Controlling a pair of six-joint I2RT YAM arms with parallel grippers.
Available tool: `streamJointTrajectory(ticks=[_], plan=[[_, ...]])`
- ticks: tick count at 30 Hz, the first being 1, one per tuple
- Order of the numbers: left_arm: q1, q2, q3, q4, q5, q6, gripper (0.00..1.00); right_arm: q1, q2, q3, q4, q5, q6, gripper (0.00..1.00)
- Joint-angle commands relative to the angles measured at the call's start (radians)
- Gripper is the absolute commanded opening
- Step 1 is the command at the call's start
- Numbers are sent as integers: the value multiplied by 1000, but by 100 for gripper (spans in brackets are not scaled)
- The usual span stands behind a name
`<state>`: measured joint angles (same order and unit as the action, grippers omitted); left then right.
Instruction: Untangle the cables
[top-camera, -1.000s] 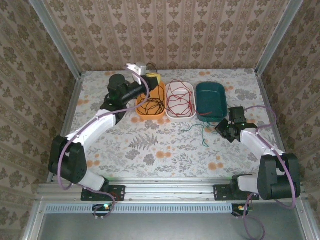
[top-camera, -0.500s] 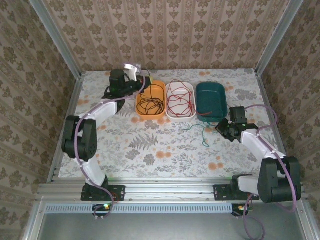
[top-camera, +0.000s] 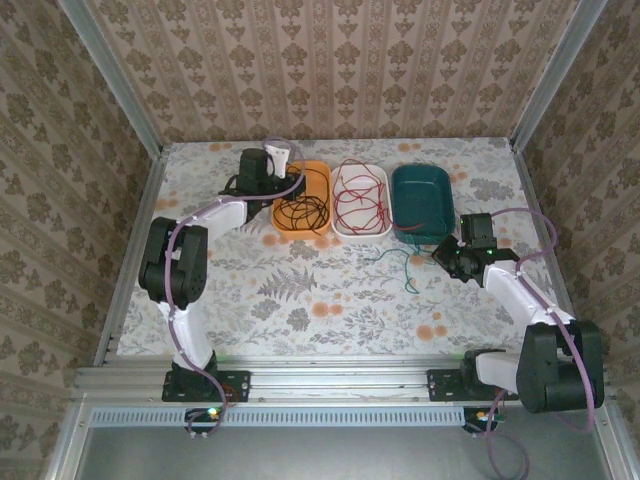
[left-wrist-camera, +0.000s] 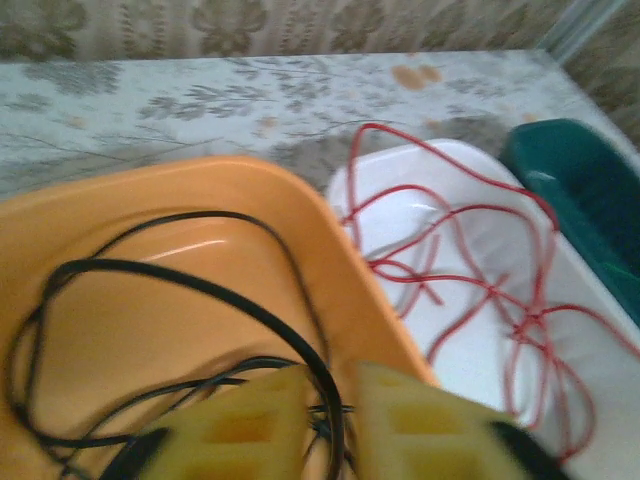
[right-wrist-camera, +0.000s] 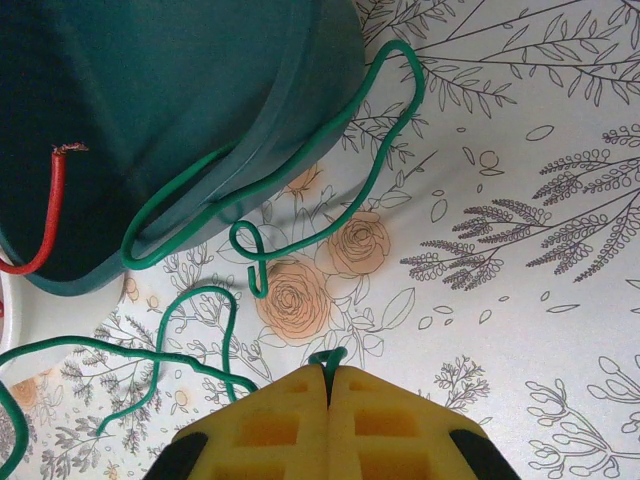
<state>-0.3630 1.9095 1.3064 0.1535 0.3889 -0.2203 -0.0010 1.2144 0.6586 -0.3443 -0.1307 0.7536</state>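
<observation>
The right gripper (right-wrist-camera: 328, 376), pads pressed together, pinches the green cable (right-wrist-camera: 327, 356) lying on the table beside the teal tray (right-wrist-camera: 150, 90); a slow, high lift should carry its loops in. The left gripper (left-wrist-camera: 345, 410), slightly parted, hovers over the black cable (left-wrist-camera: 200, 285) in the orange tray (left-wrist-camera: 330, 250).

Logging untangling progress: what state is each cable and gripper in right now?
black cable: loose in the orange tray.
red cable: loosely looped in the white tray.
green cable: on the table beside the teal tray, one bit pinched.
left gripper: fingers slightly parted.
right gripper: shut on the green cable.
</observation>
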Motion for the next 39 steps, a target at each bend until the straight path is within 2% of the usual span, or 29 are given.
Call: streamJointTrajectory(ticks=[1, 2, 10, 13, 19, 22, 25, 28, 32, 39], plan=[[-20, 0, 65, -88, -169, 91, 36, 7, -12, -16, -7, 13, -14, 0], [-23, 0, 73, -91, -187, 96, 45, 6, -12, -15, -6, 11, -11, 0], [-54, -103, 37, 26, -265, 71, 68, 6, -24, -11, -10, 8, -10, 0], [-102, -152, 2, 25, -267, 87, 69, 7, -26, -5, -6, 2, -13, 0], [-284, -205, -113, 44, -309, 63, 69, 9, -52, 13, -13, 24, -22, 0], [-367, -191, -143, 75, -296, 42, 70, 9, -98, 6, -9, 59, -17, 0], [-421, -171, -147, 117, -241, 37, 70, 9, -140, 11, -8, 69, -34, 0], [-427, -157, -149, 207, -77, 13, 71, 9, -153, 32, -5, 27, -70, 0], [-416, -133, -91, 252, 122, -11, 72, 11, -132, 55, 62, -130, -101, 0], [-415, -65, 27, 184, 323, 12, 71, 28, -38, 101, 191, -427, -73, 0]])
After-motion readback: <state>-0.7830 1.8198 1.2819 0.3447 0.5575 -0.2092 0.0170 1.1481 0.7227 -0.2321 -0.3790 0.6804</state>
